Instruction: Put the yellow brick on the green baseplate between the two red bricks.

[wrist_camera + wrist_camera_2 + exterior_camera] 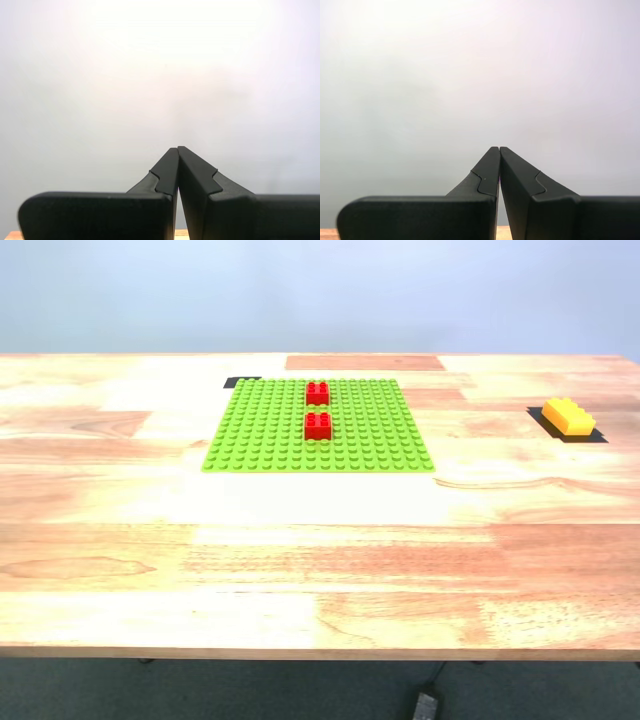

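Note:
The green baseplate [319,427] lies flat on the wooden table, a little toward the far side. Two red bricks stand on it in one column with a gap of a few studs: one farther back [317,392], one nearer [318,425]. The yellow brick [568,417] rests on a dark patch at the exterior view's right, well apart from the plate. My first gripper [177,148] is shut on nothing and faces a blank pale wall. My second gripper [499,148] is likewise shut and empty. Neither arm shows in the exterior view.
The wooden table [320,560] reaches across the exterior view, its near edge low in the picture. A small black mark [240,382] peeks from under the plate's far corner. A dark cable plug [425,705] lies on the floor below the table edge.

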`<action>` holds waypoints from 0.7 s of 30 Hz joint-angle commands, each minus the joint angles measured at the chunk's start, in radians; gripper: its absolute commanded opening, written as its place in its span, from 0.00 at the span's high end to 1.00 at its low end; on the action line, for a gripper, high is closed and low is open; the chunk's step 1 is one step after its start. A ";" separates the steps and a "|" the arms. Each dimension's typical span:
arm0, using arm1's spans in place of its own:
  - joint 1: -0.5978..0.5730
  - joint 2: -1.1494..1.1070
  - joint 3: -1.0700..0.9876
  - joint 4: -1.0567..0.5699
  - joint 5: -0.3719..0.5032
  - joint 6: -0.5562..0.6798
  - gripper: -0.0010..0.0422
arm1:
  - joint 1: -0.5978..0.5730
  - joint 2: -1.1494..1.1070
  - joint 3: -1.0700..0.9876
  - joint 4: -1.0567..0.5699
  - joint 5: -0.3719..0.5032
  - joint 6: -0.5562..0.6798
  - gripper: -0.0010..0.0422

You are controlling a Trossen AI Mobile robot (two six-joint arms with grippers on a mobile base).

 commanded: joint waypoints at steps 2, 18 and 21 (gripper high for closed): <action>0.000 -0.002 -0.001 0.003 0.009 0.000 0.98 | 0.001 0.000 0.000 0.000 0.001 -0.004 0.98; 0.000 -0.073 0.162 -0.344 0.439 0.048 0.98 | -0.001 -0.077 0.098 -0.253 0.002 0.031 0.98; -0.003 -0.087 0.259 -0.615 0.509 0.153 0.98 | 0.000 -0.064 0.217 -0.504 0.003 0.026 0.98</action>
